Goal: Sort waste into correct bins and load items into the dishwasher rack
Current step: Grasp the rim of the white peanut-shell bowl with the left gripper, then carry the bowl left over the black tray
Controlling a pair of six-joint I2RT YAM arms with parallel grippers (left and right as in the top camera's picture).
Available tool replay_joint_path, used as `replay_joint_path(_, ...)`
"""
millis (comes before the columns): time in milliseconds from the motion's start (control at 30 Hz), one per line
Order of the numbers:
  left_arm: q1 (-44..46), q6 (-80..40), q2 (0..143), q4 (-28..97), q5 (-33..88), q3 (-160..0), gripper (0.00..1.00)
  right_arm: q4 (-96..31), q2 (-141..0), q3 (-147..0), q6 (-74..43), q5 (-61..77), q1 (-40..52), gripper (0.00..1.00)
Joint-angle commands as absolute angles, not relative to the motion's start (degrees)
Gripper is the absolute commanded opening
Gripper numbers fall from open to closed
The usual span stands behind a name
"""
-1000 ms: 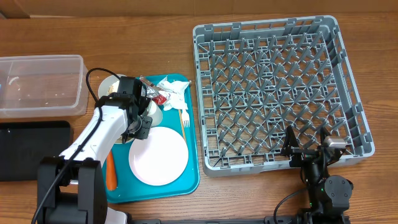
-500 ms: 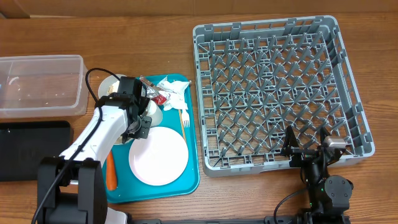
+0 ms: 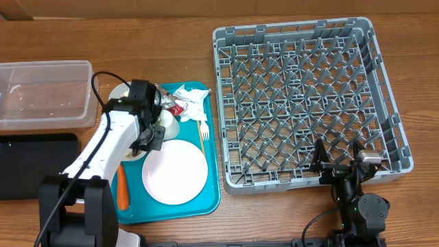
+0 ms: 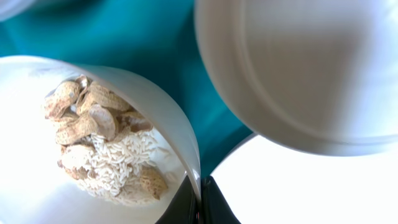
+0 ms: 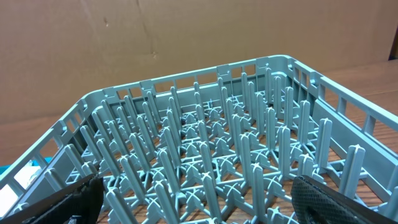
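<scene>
My left gripper point(image 4: 199, 202) is shut on the rim of a small white bowl point(image 4: 177, 127) holding beige food scraps and rice point(image 4: 106, 149). In the overhead view the left gripper point(image 3: 154, 137) is over the teal tray point(image 3: 206, 199), and the arm hides most of that bowl. A white cup point(image 4: 311, 68) and the white plate point(image 3: 175, 171) lie beside it. The crumpled napkin point(image 3: 191, 103), foil wrapper point(image 3: 173, 106), fork point(image 3: 204, 130) and carrot piece point(image 3: 122, 189) lie on the tray. My right gripper point(image 3: 339, 161) is open and empty at the grey rack's point(image 3: 309, 96) near edge.
The clear tub point(image 3: 44, 92) stands at the far left, with the black tray point(image 3: 34, 165) in front of it. Another white dish point(image 3: 120, 91) shows at the teal tray's far left corner. The rack's upright pegs point(image 5: 242, 155) fill the right wrist view.
My left wrist has shifted slightly up and to the left, and the gripper has closed on the bowl rim. The right arm has not moved.
</scene>
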State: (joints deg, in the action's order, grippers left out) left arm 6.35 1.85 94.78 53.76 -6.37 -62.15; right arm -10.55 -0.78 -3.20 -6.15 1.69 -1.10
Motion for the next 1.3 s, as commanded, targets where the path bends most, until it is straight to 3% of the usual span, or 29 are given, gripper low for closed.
replay_joint_path(0,6.3,-2.6,94.9,56.1,-9.2,-66.6,0.04,-10.3,-0.2,-2.9,-6.0,1.7,-1.3,1.0)
replay_joint_path(367,1.9,-6.9,86.2,64.1,-1.3,-77.2,0.04,-10.3,-0.2,-2.9,-6.0,1.7,-1.3,1.0)
replay_joint_path(867,-37.5,-6.3,78.8,62.6,25.8,-75.8,0.04,-10.3,-0.2,-2.9,-6.0,1.7,-1.3,1.0)
replay_joint_path(1267,-49.9,-9.4,84.7,55.1,27.6,-72.3,0.04,-10.3,-0.2,-2.9,-6.0,1.7,-1.3,1.0)
